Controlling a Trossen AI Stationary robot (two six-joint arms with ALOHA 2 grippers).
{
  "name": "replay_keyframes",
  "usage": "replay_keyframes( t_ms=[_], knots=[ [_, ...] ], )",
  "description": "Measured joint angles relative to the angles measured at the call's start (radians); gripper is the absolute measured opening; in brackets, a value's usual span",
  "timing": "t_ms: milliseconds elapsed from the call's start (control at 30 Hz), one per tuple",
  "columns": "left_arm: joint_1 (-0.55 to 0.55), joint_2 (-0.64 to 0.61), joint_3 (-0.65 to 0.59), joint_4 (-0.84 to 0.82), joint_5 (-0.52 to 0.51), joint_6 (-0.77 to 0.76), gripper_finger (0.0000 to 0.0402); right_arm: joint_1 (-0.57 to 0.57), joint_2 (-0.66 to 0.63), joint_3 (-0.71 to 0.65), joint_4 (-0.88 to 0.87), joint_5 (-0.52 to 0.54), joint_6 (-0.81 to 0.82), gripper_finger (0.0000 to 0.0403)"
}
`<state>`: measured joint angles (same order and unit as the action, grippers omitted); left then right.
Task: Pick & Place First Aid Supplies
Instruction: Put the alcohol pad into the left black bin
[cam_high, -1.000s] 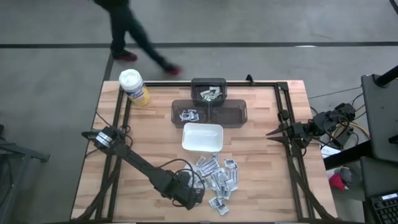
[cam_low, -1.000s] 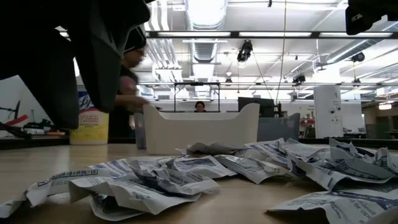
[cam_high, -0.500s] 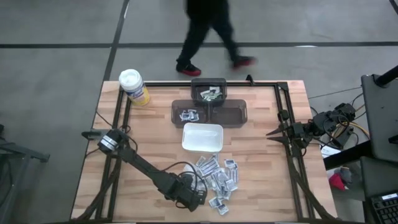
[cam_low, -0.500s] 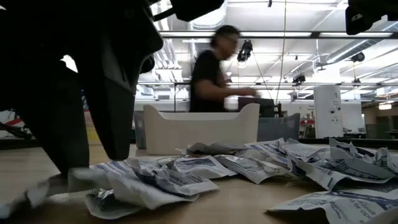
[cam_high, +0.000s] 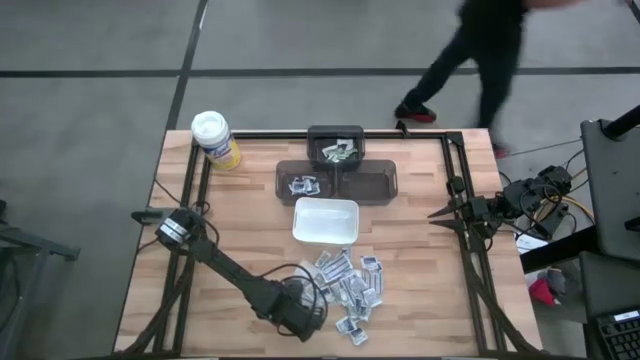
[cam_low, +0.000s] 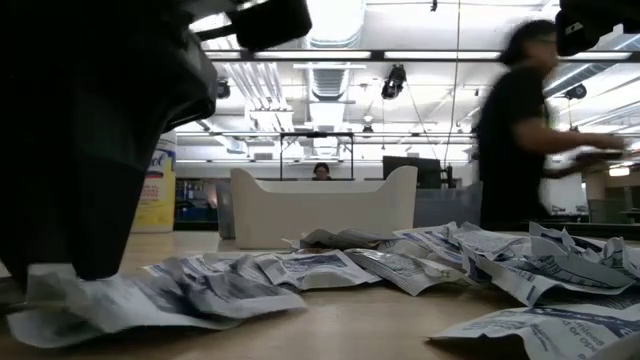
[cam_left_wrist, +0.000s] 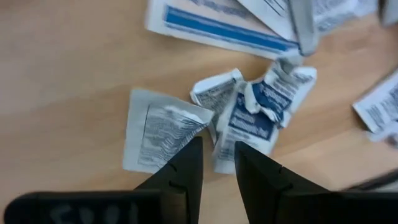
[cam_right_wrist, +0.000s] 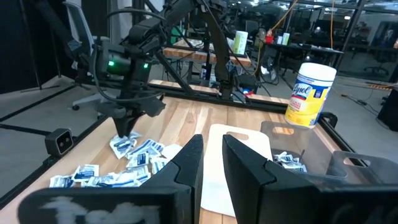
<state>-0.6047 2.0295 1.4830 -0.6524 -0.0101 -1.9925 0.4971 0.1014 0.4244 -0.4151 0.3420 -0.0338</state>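
Fingertips of the left gripper stood a narrow slit apart, pointing down at the table with nothing between them; one tip overlapped the edge of a creased white packet and the other the edge of a crumpled blue-printed packet, though whether either tip touched a packet could not be told. From above, this gripper sat low at the 9 o'clock edge of the first aid supplies, a loose heap of small flat packets spread toward the 6 o'clock side of the table. Level with the tabletop, its dark bulk filled the 9 o'clock side of the picture, with crumpled packets lying at its foot and strung across to 3 o'clock.

Just beyond the heap, toward 12 o'clock, lay the white dish, and past it a dark compartment tray holding a few packets in its 9 o'clock and 12 o'clock sections. A yellow canister stood at the table's 11 o'clock corner.

At the 3 o'clock edge of the table waited the right gripper, its fingers close together with a thin gap and nothing in them, well apart from the supplies.

Beyond the 12 o'clock edge a person in dark clothes was on the floor
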Motion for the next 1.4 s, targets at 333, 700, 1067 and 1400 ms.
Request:
replay_keyframes(
  t_ms=[333,700,1067,1400],
  knots=[
    [0.001,-0.012,0.003,-0.036,-0.008,0.003,0.0096,0.000,0.000,0.000,0.000,0.000,0.000,0.0059],
    [0.003,-0.012,0.006,0.016,-0.035,0.018,0.0096,0.000,0.000,0.000,0.001,0.000,-0.004,0.0059],
    [0.001,-0.016,0.048,-0.050,-0.044,0.023,0.0096,0.000,0.000,0.000,0.000,0.000,-0.002,0.0059],
    [-0.003,-0.018,0.098,-0.198,-0.039,0.109,0.0096,0.000,0.000,0.000,0.001,0.000,0.000,0.0059]
  ],
)
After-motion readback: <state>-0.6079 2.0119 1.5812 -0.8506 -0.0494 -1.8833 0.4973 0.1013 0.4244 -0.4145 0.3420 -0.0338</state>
